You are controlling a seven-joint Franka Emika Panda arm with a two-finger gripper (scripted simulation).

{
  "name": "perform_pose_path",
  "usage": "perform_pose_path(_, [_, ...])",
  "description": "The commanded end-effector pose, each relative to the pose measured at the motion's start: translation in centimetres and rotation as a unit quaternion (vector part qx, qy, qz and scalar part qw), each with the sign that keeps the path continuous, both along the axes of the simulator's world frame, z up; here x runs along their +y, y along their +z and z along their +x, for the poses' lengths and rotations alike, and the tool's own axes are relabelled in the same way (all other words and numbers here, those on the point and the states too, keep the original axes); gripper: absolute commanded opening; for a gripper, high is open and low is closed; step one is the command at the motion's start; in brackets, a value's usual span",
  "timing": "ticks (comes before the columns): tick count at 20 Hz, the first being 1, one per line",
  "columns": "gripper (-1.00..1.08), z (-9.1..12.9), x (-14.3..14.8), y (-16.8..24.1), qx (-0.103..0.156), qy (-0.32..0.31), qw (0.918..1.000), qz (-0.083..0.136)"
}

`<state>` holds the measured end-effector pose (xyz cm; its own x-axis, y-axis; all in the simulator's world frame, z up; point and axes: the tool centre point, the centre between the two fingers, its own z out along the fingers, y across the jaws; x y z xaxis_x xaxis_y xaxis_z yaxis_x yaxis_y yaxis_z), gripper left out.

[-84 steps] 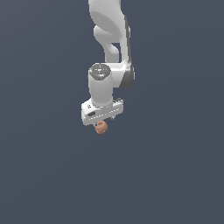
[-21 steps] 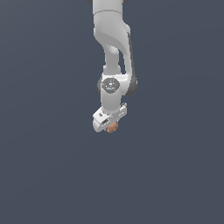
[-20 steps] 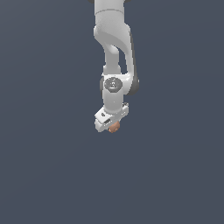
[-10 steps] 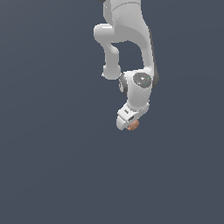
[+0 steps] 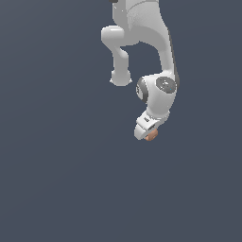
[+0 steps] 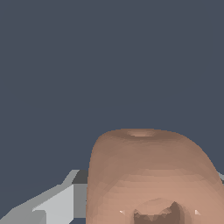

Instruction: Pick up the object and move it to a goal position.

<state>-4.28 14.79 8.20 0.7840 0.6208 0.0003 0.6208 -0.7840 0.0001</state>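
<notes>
**Desk:** Below the white arm [image 5: 142, 28], what was the tool [image 5: 147, 134] holding?

**Photographer:** A small brown-orange ball [image 5: 151, 137], pinched at the very tip of the tool. In the exterior view it showed only as a small patch peeking out under the white housing, with nothing under it but plain grey-blue background, so it appeared to be carried in the air.

**Desk:** Why was it held that way?

**Photographer:** My reading: the job was to carry the ball to a goal spot, and a firm pinch at the fingertips kept a lumpy, roundish thing from rolling free in transit. The wrist was bent over towards the exterior view's left, which I judged to be a travelling pose, not a setting-down one.

**Desk:** What could not be made out?

**Photographer:** Plenty. No goal marker showed in either view. No surface edge was visible either, so height above anything could not be judged. The arm ran off the frame at the top. In the wrist view the ball [image 6: 153, 179] filled the foreground and was cut off by the frame edge; it hid one finger almost entirely, and only a grey finger [image 6: 57, 203] beside it showed. A dimple or hollow on the ball's near face was visible, though its depth was unclear.
</notes>
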Motion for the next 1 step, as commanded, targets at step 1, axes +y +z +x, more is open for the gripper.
perform_pose_path(1, [-1.00,0.08,-0.10,-0.01,0.000,-0.001,1.0000,0.000])
